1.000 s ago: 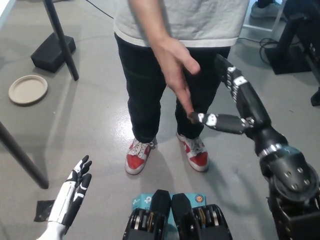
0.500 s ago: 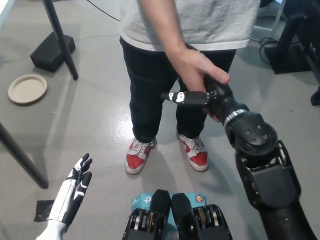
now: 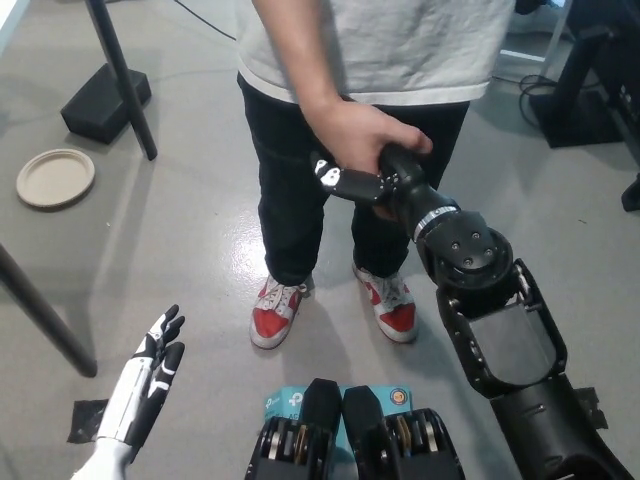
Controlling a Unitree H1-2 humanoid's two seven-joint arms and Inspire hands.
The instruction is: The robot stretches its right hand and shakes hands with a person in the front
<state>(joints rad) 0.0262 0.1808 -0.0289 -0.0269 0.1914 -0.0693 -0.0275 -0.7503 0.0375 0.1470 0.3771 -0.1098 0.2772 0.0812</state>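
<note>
Far left: round beige paper plate (image 3: 55,178) on grey floor, unmoved. Lower left: white left hand (image 3: 142,395) hanging idle as before, fingers apart, holding nothing. Centre: person's hand (image 3: 352,140) now wrapped over black right hand (image 3: 372,184); a second ago only fingertips met. Black fingers open in person's clasp, partly hidden by person's palm. Right: black right arm (image 3: 480,300) extended forward. Handshake joined; probably shake itself remaining.

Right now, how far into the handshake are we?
Done: the right hand is stretched out and has met the person's hand. In hand: the person's hand wraps over it, clasp on. Left: shaking and letting go, as far as one picture tells. The left hand rests low, open.
</note>
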